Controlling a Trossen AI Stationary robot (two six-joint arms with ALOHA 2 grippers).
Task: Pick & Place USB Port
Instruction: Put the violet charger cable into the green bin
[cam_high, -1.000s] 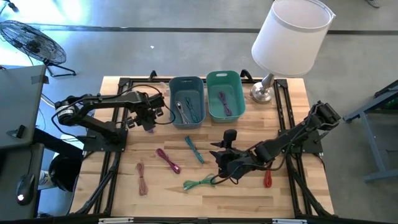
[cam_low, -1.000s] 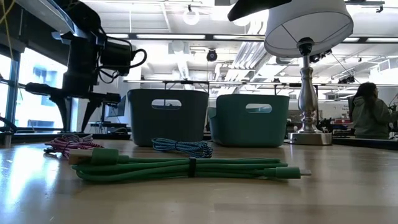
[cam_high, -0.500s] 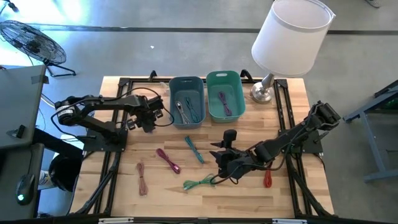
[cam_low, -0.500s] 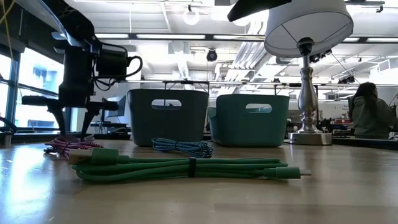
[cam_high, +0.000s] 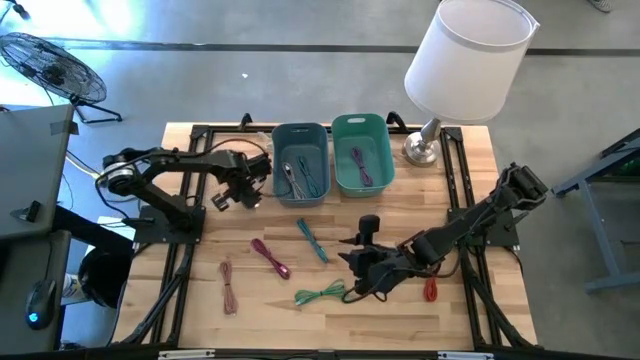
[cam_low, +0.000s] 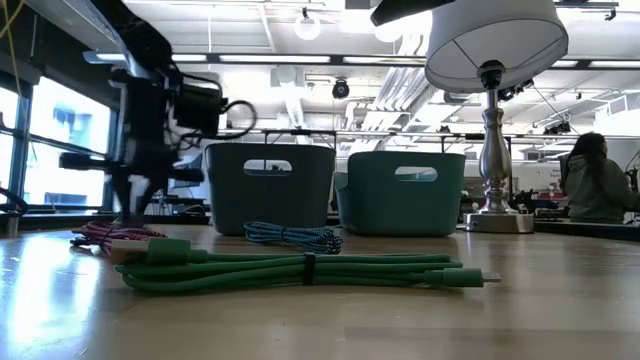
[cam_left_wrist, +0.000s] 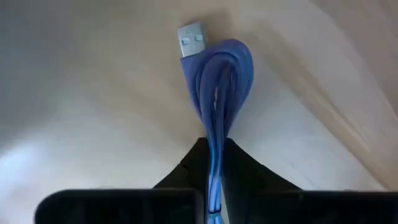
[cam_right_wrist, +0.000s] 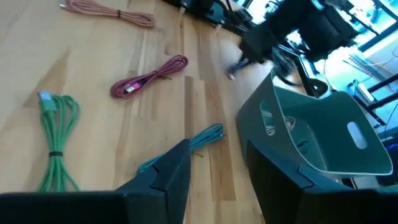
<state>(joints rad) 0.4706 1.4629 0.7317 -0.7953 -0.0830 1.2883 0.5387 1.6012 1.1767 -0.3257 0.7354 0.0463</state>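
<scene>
High view: left gripper (cam_high: 243, 193) just beside the blue-grey bin (cam_high: 301, 165); teal bin (cam_high: 360, 152) and lamp (cam_high: 465, 60) beyond. Right gripper (cam_high: 362, 272) near the green cable (cam_high: 320, 294).

Low view: green cable (cam_low: 300, 271) lies foremost, both bins behind it.

Left wrist view: fingers (cam_left_wrist: 245, 177) pinched tight on a blue USB cable (cam_left_wrist: 217, 93), plug end past the tips.

Right wrist view: fingers (cam_right_wrist: 171, 168) spread, holding nothing; pink cable (cam_right_wrist: 148, 77) and striped cable (cam_right_wrist: 202, 138) ahead.

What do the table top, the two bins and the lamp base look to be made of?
Table top: pale wood planks, visible grain and seams. Bins: likely moulded plastic, matte teal, smooth walls with cut handle slots. Lamp base: probably metal, with a silvery sheen.
</scene>
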